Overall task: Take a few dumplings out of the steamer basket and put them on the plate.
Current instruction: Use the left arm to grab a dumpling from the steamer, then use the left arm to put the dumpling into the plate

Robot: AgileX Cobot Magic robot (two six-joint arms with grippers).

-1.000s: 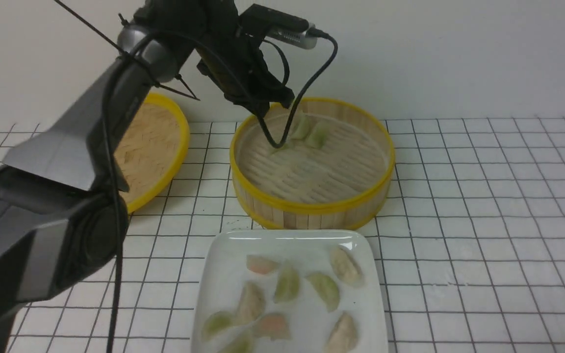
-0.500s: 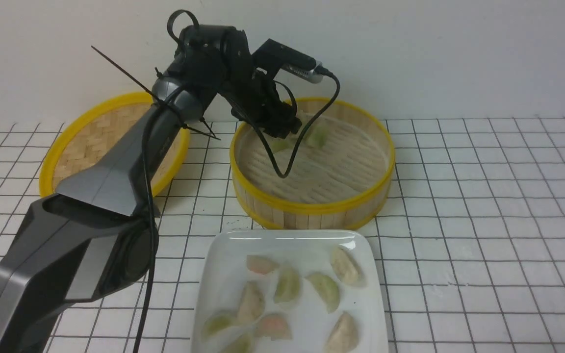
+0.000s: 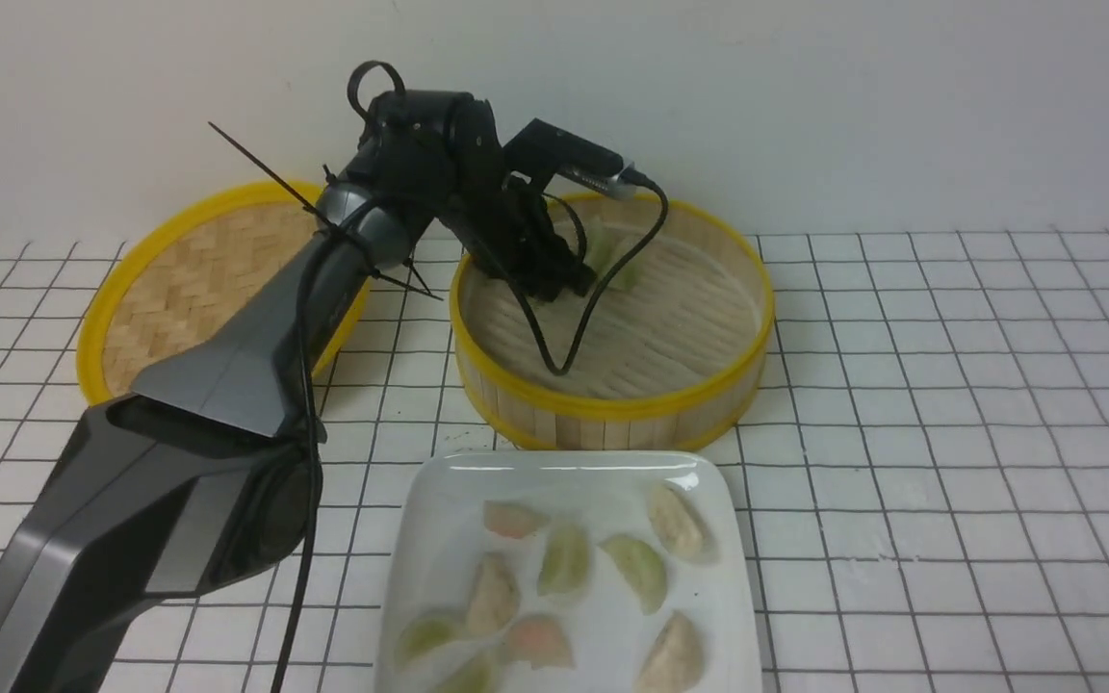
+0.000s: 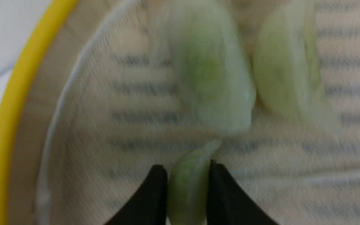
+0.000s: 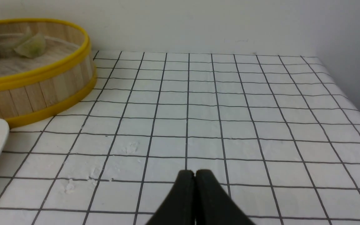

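Front view: the steamer basket [image 3: 612, 409] stands on the gridded worktop [image 3: 949, 433], with the plate [image 3: 603, 669] on its near side and the woven, yellow-rimmed lid [image 3: 203, 279] to its left. The left arm [image 3: 256, 356] reaches over the lid into the far left part of the basket.

Left wrist view: the jaws of the left gripper [image 4: 188, 170] are clamped on one pale green dumpling [image 4: 187, 190], a side of it against each fingertip, low over the slatted floor. Two further green dumplings [image 4: 211, 68] lie close by in the basket, side by side.

Right wrist view: the jaws of the right gripper [image 5: 194, 172] are together, in front of the worktop.

On the plate, four green dumplings [image 3: 638, 573] are visible, one cut by the picture's near edge, together with two pinkish dumplings [image 3: 537, 640] and three beige dumplings [image 3: 678, 523].

Compared with the frames before, the left arm is lower and its gripper sits deeper in the basket; the arm also covers less of the lid than it does in the first frame. The basket, the plate and the pieces on the plate keep their places.
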